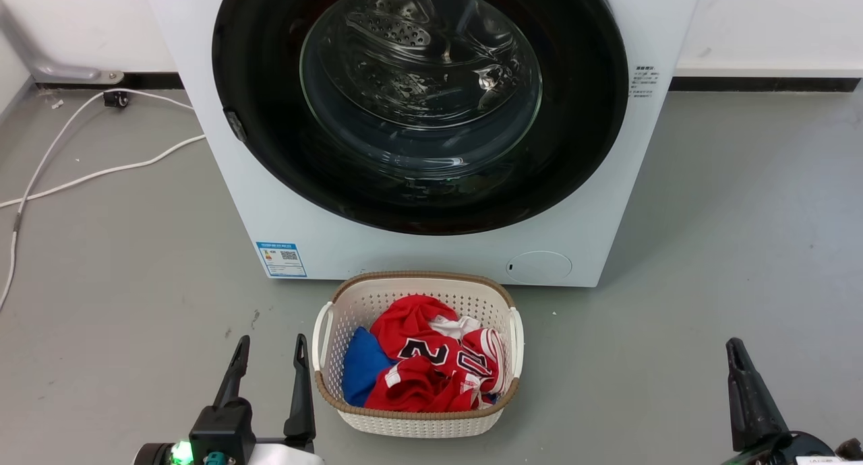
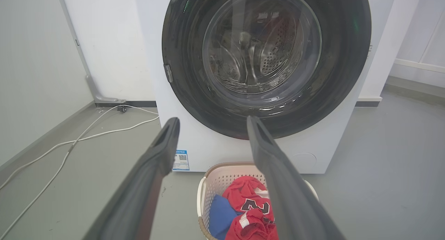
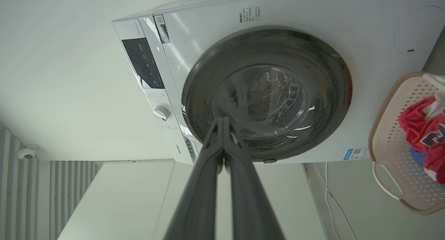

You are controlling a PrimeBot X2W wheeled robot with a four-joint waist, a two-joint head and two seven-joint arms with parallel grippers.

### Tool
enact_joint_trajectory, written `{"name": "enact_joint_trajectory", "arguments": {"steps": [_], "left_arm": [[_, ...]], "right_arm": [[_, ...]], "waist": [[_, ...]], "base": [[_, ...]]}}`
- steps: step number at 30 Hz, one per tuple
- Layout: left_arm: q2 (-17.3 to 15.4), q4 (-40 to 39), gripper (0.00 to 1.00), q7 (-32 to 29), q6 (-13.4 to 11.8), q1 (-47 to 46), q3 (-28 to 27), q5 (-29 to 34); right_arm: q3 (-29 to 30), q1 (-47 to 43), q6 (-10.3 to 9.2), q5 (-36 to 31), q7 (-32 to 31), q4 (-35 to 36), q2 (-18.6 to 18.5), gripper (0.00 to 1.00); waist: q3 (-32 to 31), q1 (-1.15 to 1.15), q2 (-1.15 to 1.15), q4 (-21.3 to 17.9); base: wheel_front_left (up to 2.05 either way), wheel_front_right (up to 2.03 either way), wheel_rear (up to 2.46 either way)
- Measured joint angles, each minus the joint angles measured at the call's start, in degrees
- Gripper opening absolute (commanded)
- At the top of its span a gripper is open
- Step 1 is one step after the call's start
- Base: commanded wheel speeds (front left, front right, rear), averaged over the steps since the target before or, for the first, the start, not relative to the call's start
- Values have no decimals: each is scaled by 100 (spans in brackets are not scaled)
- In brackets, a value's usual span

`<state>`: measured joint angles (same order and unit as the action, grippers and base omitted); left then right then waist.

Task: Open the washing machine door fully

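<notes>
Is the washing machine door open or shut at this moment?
Shut. The washing machine door lies flush on the washing machine; the drum shows through its glass.

Door front: the large round glossy black washing machine door [image 1: 276,148] sits flush in the white boxy washing machine [image 1: 283,215], with open air before it.
Centre floor: a white woven plastic laundry basket [image 1: 418,424] of red and blue clothes stands just before the machine, below the door.
Left floor: thin white cables [image 1: 87,177] trail across.
Right floor: open grey floor [image 1: 708,249] beside the basket.
</notes>
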<state>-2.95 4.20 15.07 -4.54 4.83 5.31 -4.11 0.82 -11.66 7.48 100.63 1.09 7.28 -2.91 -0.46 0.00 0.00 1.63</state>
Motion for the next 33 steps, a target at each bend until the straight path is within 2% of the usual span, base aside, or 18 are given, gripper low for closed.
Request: {"name": "enact_joint_trajectory", "arguments": {"steps": [13,17,21,27,33], "left_arm": [[0,-33,100,0,1,-12,-9,42],[1,-67,100,1,1,-79,-19,74],[0,-107,100,0,34,-280,-4,101],[1,-194,100,1,112,-734,26,160],[0,-244,100,1,190,-1101,-14,237]], "right_arm": [[7,30,0,-99,33,-70,1,0],[277,310,0,-189,-32,-137,1,0],[800,862,0,-107,-110,-341,-67,0],[1488,2047,0,69,-366,-862,-557,0],[1656,3132,0,58,-757,-1421,-1133,0]], "waist": [[87,0,0,27],[193,0,0,49],[392,0,0,85],[851,1,0,181],[1341,1,0,297]], "base": [[0,0,0],[0,0,0],[0,0,0],[0,0,0],[0,0,0]]}}
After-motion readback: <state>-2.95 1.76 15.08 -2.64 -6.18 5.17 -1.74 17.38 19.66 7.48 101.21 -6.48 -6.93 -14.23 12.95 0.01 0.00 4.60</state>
